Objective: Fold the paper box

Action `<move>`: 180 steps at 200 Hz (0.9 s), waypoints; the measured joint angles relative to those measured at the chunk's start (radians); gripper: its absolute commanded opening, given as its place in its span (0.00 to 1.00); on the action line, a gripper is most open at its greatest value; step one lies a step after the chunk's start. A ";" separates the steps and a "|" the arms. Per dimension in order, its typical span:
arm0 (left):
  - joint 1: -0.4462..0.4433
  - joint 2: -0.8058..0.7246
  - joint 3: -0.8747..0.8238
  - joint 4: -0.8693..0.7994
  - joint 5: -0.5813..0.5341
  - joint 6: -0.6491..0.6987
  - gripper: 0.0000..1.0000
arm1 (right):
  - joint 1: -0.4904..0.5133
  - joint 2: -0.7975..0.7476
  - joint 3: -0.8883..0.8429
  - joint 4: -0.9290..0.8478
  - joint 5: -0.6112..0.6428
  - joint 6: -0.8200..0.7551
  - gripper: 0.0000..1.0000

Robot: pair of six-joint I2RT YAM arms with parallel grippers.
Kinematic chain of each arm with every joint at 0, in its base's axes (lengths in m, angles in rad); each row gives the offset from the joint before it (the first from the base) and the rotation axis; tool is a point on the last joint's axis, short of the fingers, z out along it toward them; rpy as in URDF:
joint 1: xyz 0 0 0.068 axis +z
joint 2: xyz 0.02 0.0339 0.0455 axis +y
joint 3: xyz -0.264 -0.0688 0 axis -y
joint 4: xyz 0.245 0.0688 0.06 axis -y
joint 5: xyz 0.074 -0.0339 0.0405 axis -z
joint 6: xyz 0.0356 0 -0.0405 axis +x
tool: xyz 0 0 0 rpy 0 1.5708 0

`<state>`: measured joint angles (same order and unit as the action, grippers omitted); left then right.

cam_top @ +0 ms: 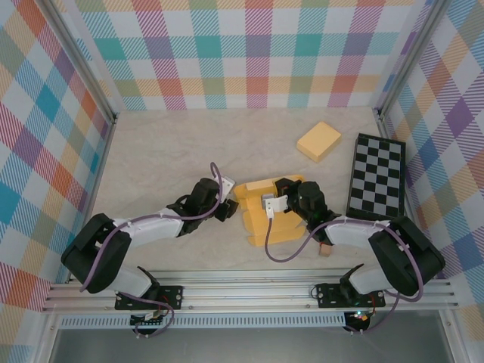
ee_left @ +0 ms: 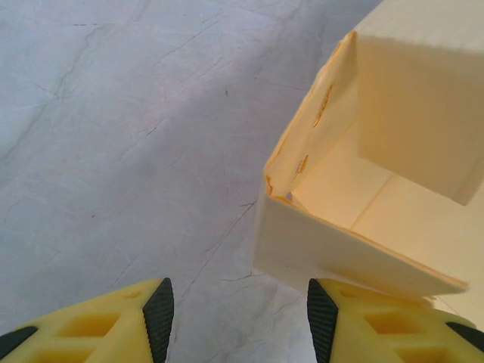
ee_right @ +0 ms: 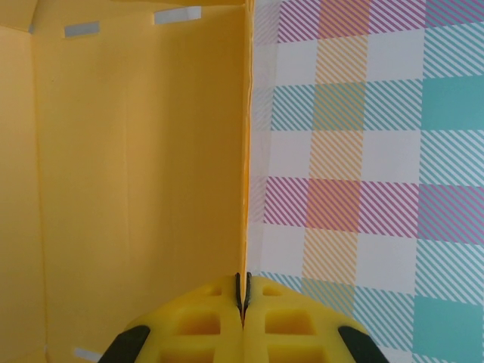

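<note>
paper box part-folded, walls up, lying left of the checkered board. right gripper, on the box's board side: jaws pinched flat on the edge of one upright panel. left gripper, on the side away from the board: jaws about half apart, holding nothing, box corner just beside one finger. judgement: use the right pinch as anchor. bring the left in low and square, and press along the crease rather than mid-panel, or the thin card may buckle.
</note>
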<state>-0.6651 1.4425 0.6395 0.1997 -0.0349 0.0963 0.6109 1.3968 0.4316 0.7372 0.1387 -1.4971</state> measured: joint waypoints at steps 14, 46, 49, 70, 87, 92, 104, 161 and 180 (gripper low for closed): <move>0.000 0.000 0.001 -0.009 0.000 0.014 0.53 | 0.000 0.010 0.000 0.011 0.000 0.000 0.00; 0.000 0.018 0.019 -0.014 0.017 0.028 0.52 | 0.000 0.033 0.000 0.030 0.003 0.000 0.00; 0.000 0.019 0.020 -0.014 0.020 0.028 0.52 | 0.000 0.035 0.000 0.031 0.004 0.000 0.00; 0.000 0.019 0.020 -0.013 0.045 0.023 0.52 | 0.005 0.053 0.000 0.041 0.014 0.000 0.00; -0.002 0.019 0.020 -0.006 0.065 0.006 0.52 | 0.012 0.068 0.000 0.050 0.023 -0.001 0.00; -0.004 0.019 0.020 -0.005 0.072 0.002 0.52 | 0.014 0.074 0.000 0.053 0.026 -0.001 0.00; -0.009 0.019 0.020 0.010 0.080 -0.011 0.51 | 0.019 0.089 0.000 0.066 0.037 -0.001 0.00; -0.068 0.026 0.020 0.072 0.098 -0.082 0.51 | 0.033 0.114 0.000 0.097 0.070 0.000 0.00; -0.087 0.034 0.020 0.085 0.098 -0.093 0.51 | 0.034 0.114 0.000 0.097 0.072 -0.001 0.00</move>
<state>-0.7525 1.4761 0.6598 0.2848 0.0628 0.0032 0.6445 1.5112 0.4316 0.8341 0.2104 -1.4979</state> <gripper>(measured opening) 0.506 0.048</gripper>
